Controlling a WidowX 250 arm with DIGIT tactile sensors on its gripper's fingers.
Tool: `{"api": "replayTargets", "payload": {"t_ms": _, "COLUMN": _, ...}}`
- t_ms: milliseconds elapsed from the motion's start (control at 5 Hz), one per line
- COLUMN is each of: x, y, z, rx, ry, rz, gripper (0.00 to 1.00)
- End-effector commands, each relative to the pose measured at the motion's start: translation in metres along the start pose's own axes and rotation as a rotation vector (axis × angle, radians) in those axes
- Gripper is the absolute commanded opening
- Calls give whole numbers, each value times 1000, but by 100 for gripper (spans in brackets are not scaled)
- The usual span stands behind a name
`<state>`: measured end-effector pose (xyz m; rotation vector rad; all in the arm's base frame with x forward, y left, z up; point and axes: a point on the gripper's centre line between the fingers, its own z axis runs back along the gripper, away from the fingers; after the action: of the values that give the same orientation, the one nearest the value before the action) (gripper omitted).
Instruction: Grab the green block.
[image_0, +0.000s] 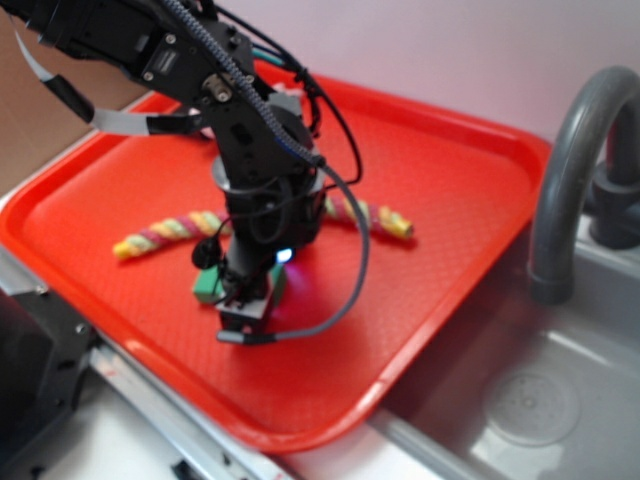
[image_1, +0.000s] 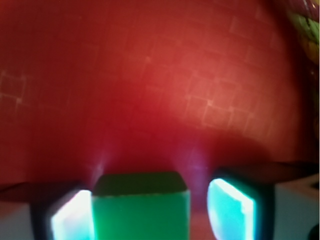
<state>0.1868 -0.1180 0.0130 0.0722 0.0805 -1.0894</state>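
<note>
Gripper (image_1: 150, 215) down low on red tray (image_0: 450, 200), open, green block (image_1: 141, 212) between fingers (image_1: 230, 207), gap on 1 side.

I found no legible text, label, brand, number or sign in either view.
</note>
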Motion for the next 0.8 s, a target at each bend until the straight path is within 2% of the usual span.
{"api": "replayTargets", "payload": {"t_ms": 0, "x": 12, "y": -11, "z": -10, "rx": -14, "ry": 16, "rz": -37, "gripper": 0}}
{"api": "replayTargets", "payload": {"t_ms": 200, "x": 8, "y": 5, "z": 15, "rx": -29, "ry": -46, "rz": 64, "gripper": 0}}
{"api": "replayTargets", "payload": {"t_ms": 400, "x": -7, "y": 30, "z": 64, "rx": 6, "ry": -96, "rz": 240, "gripper": 0}}
{"api": "replayTargets", "payload": {"t_ms": 600, "x": -32, "y": 41, "z": 110, "rx": -25, "ry": -157, "rz": 439, "gripper": 0}}
